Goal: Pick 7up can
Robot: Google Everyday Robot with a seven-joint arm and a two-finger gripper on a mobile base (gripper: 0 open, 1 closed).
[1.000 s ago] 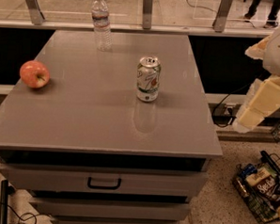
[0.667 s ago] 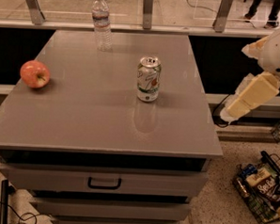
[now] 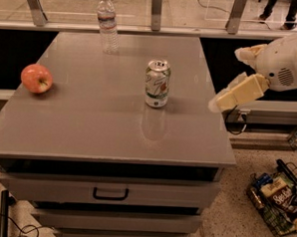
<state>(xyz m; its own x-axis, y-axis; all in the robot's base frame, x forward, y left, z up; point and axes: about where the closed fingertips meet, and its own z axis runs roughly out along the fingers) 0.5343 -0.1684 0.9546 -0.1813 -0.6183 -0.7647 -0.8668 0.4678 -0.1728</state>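
Lettering in green, unreadable, is borne by the can (image 3: 157,84), stood upright mid-tabletop (image 3: 88,132). Right of the can, past the edge, the end effector (image 3: 235,93) is held; it is fully open.

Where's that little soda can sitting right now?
The 7up can stands upright near the middle of the grey table, right of the apple and in front of the water bottle. The pincer hangs beside the table's right edge, not touching it.
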